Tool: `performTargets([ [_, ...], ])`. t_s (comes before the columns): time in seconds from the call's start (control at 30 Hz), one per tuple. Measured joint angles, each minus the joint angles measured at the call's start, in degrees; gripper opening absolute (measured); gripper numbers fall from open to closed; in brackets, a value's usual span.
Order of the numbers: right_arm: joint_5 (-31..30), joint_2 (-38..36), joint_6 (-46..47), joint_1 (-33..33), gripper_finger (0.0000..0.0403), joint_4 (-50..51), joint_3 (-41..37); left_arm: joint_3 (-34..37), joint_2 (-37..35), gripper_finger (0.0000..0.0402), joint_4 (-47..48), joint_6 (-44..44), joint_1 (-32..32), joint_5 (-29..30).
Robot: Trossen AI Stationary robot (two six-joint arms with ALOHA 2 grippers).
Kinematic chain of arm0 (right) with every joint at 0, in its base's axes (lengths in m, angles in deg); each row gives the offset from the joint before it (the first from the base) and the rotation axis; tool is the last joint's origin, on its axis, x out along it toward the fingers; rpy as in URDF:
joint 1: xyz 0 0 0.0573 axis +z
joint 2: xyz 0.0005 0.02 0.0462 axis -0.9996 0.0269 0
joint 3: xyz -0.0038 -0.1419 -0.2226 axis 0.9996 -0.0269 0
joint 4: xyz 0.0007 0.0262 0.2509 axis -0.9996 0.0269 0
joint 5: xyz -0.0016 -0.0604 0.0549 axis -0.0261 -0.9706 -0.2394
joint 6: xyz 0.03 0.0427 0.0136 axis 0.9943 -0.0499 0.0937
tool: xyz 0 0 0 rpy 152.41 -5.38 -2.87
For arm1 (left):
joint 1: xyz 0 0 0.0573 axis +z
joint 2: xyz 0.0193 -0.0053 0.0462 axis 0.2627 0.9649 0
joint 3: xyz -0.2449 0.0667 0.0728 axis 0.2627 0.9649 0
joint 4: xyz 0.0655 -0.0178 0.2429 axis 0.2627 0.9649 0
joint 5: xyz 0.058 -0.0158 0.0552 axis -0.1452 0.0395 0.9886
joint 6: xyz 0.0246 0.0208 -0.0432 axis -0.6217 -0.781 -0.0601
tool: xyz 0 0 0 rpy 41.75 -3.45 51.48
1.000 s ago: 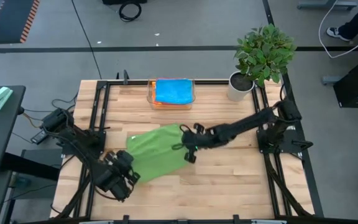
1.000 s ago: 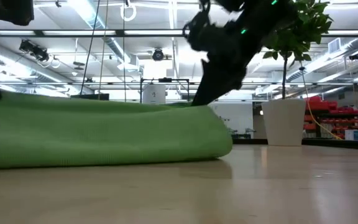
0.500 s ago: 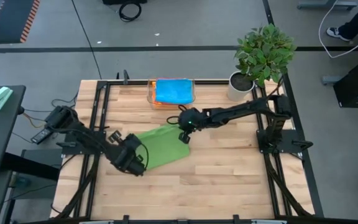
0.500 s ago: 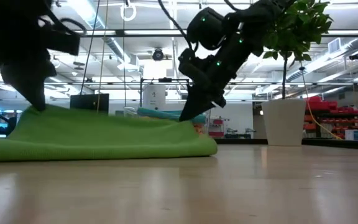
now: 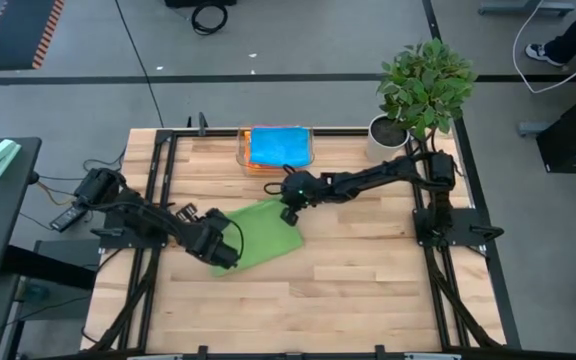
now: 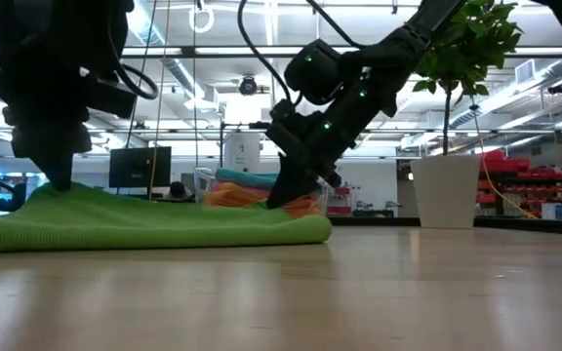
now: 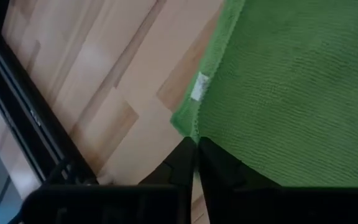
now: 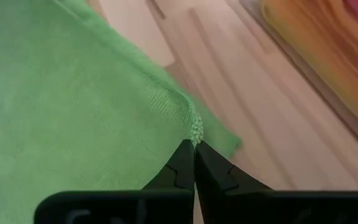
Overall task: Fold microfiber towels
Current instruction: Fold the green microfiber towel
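1. Nearest the front of the table, the left gripper point(image 5: 224, 250) is down on the far-left corner of the green towel point(image 5: 260, 232). In its wrist view the two fingers are pressed together on the towel's edge point(image 7: 191, 134), beside a small white label point(image 7: 199, 86).
2. The green towel lies near the middle of the wooden table point(image 5: 368, 290), flat and doubled over: the low view shows a rounded fold at its end point(image 6: 315, 229). So one fold looks made; at least another seems needed to bring it down to a neat packet.
3. At the towel's far-right corner, the right gripper point(image 5: 288, 207) is also pinched tight on the hem point(image 8: 194, 132), with layers of cloth visible just past the fingertips.
4. Farther back, the clear tray point(image 5: 243, 152) holds other towels, a blue one point(image 5: 277, 146) on top with orange showing at its edge. Whether these are already folded cannot be told.
5. At the far right corner stands a potted plant point(image 5: 423, 85), apart from the work.
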Motion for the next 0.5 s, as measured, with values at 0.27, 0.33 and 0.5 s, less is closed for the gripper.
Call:
performTargets([
  [0.27,7.78,0.33,4.38,-3.82,0.0076,-1.23,0.01,0.31,0.0,0.0051,1.07,0.39,3.18,-0.51],
  [0.33,11.89,0.33,6.78,-5.3,0.0102,-1.25,0.01,0.31,0.0,0.0059,1.34,0.46,4.24,-1.06],
  [0.5,18.03,-1.22,8.52,-7.9,0.0166,0.36,-0.01,0.29,0.0,0.0085,3.75,0.5,6.69,-2.85],
])
